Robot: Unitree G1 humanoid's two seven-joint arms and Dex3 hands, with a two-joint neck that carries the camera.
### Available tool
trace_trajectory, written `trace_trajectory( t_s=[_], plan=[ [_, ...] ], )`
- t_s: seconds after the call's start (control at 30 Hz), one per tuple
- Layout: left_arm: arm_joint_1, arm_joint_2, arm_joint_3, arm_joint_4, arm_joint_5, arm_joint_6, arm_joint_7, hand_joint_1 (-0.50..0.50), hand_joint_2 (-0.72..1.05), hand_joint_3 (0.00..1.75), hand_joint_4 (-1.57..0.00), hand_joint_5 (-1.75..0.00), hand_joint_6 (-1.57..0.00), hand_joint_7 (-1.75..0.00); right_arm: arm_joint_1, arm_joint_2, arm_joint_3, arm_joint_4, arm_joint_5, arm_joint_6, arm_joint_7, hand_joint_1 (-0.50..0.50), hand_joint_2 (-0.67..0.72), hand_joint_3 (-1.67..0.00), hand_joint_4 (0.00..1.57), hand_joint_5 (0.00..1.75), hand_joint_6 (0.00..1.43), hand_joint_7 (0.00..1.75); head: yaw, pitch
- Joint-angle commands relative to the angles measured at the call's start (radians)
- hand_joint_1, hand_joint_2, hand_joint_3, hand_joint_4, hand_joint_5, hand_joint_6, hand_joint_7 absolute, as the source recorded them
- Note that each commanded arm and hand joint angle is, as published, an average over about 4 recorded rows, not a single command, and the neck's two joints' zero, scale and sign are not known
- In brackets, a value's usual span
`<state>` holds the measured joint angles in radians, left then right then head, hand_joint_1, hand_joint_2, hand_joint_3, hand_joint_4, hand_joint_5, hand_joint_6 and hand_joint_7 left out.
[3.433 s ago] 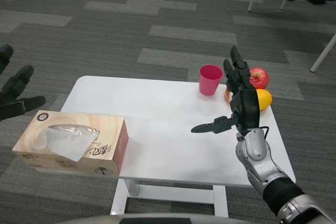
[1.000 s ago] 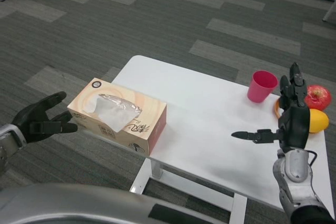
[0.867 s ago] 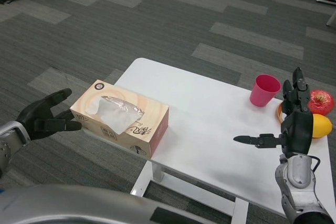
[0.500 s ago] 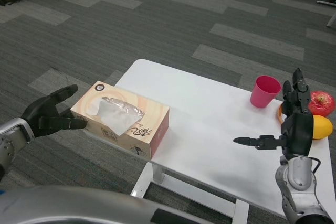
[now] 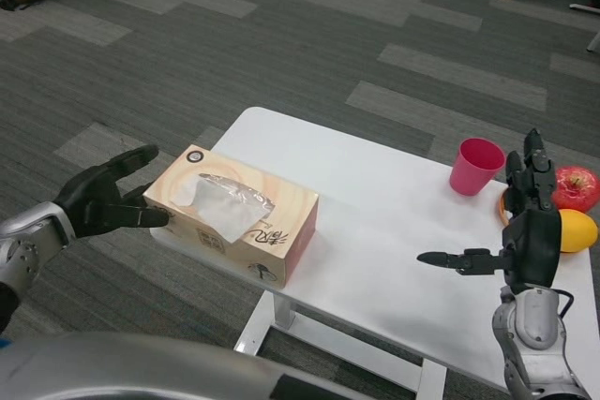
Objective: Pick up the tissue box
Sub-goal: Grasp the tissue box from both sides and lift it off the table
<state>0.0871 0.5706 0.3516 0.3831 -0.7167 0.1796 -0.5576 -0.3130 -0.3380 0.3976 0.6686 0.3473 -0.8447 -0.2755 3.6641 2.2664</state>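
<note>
The tissue box (image 5: 232, 227) sits at the bench's (image 5: 375, 231) left corner, overhanging slightly, both robot hands empty with fingers spread — left robot hand (image 5: 108, 201) at its end, right robot hand (image 5: 521, 231) well apart — so press both ends evenly, then lift level.

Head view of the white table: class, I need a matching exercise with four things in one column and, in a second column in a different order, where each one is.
Things
1. tissue box
2. pink cup
3. left hand
4. red apple

Places
A. far right, at the table's right edge
B. off the table's left edge, beside the box's end
C. on the table's left corner
D. standing on the table towards its right, left of the fruit

Pairs: 1-C, 2-D, 3-B, 4-A
</note>
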Motion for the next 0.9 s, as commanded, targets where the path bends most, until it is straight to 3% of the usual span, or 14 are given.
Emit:
trace_trajectory(
  t_s=[0.03, 0.13, 0.27, 0.9],
  plan=[
    [-0.021, 0.017, -0.025, -0.030, 0.002, -0.009, -0.007, 0.50, 1.05, 0.35, 0.00, -0.15, 0.00, 0.00, 0.005, -0.010, -0.005, -0.006, 0.004, -0.005, 0.001, -0.38, 0.22, -0.16, 0.00, 0.00, 0.00, 0.00, -0.001, 0.001],
    [-0.027, 0.015, -0.041, -0.045, 0.003, -0.009, -0.008, 0.50, 1.05, 0.35, 0.00, -0.10, 0.00, 0.00, 0.005, -0.010, -0.005, -0.006, 0.004, -0.005, 0.001, -0.38, 0.22, -0.16, 0.00, 0.00, 0.00, 0.00, -0.005, 0.000],
    [-0.040, 0.015, -0.067, -0.068, 0.004, -0.009, -0.008, 0.50, 1.05, 0.35, 0.00, -0.21, 0.00, 0.00, 0.005, -0.011, -0.005, -0.005, 0.004, -0.004, 0.001, -0.38, 0.22, -0.16, 0.00, 0.00, 0.00, 0.00, -0.010, 0.001],
    [-0.124, 0.026, -0.255, -0.139, 0.029, -0.009, -0.008, 0.50, 1.05, 0.35, 0.00, -0.21, 0.00, 0.00, 0.006, -0.014, 0.001, -0.006, 0.004, -0.005, 0.001, -0.38, 0.22, -0.16, 0.00, 0.00, 0.00, 0.00, -0.081, 0.000]
  ],
)
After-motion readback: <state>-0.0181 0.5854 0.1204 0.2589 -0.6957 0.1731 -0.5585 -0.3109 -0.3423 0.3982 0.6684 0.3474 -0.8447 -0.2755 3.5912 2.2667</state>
